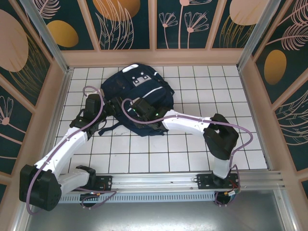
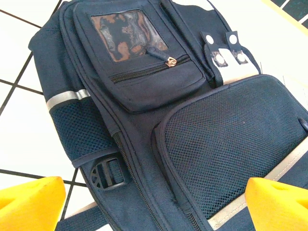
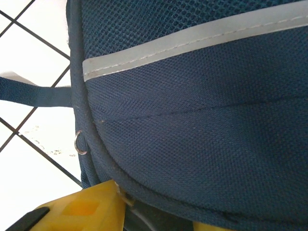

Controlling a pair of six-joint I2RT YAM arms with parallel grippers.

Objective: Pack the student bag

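The student bag (image 1: 139, 91) lay flat on the white-tiled table (image 1: 192, 144), toward the far middle, its top pointing at the back wall. It was a soft, rounded backpack of coarse-woven dark navy cloth.

From the left wrist camera, a small front pocket carried a clear plastic window (image 2: 127, 33) above a closed zip with a brass-coloured pull (image 2: 169, 61). Beside it sat a large pocket faced in fine dark mesh (image 2: 226, 139), edged with navy piping and crossed near its lower edge by a pale reflective stripe. Grey-white tabs with round metal snaps (image 2: 226, 53) sat near the bag's top. A narrower mesh pocket (image 2: 79, 130) ran down one side under another short grey stripe, with a black plastic buckle (image 2: 108, 174) just below it.

The left pincer (image 2: 154, 207) was released: its yellow fingertips stood wide apart over the bag's front, gripping nothing.

The right pincer (image 3: 144, 216) was pressed close against the bag's rounded seam. One blocky yellow finger (image 3: 82, 209) touched the piped edge, with cloth filling the space between the fingers; I could not tell whether it had clamped the fabric. A flat navy strap (image 3: 33, 94) trailed over the tiles there, and a small metal ring (image 3: 81, 143) hung at the seam.

The right arm (image 1: 192, 125) stretched across the bag's near edge. Dark teal panels painted with leaves and flowers (image 1: 125, 24) enclosed the table.
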